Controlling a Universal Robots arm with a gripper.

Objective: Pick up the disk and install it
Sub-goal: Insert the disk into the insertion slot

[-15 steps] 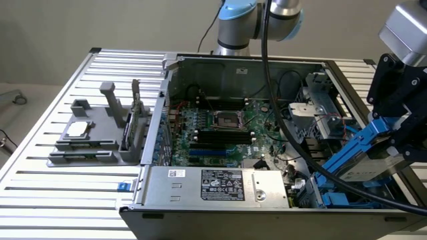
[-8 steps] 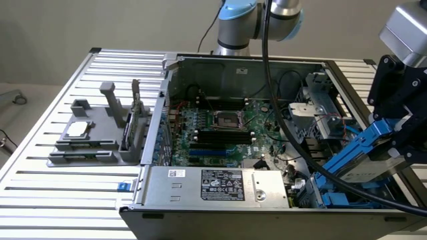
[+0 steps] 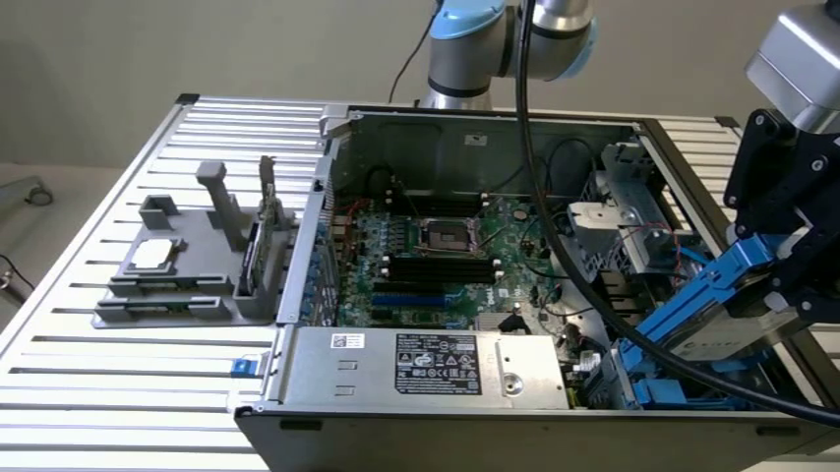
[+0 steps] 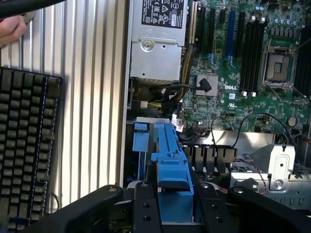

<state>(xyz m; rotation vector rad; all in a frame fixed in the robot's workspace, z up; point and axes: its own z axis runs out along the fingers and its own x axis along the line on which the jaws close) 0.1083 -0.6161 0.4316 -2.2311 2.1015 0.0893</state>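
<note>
The disk is a silver-grey drive in a bright blue carrier bracket. It hangs tilted over the drive bay at the front corner of the open computer case, on the exterior view's right. My gripper is shut on it, its black fingers on either side of the carrier. In the wrist view the blue carrier sticks out between my two black fingers, above the blue rails of the bay. The disk's lower end is close to the bay; contact cannot be told.
The case holds a motherboard and a silver power supply. A grey fixture with a small chip stands on the exterior view's left. A thick black cable crosses the case. A keyboard and a hand lie beside it.
</note>
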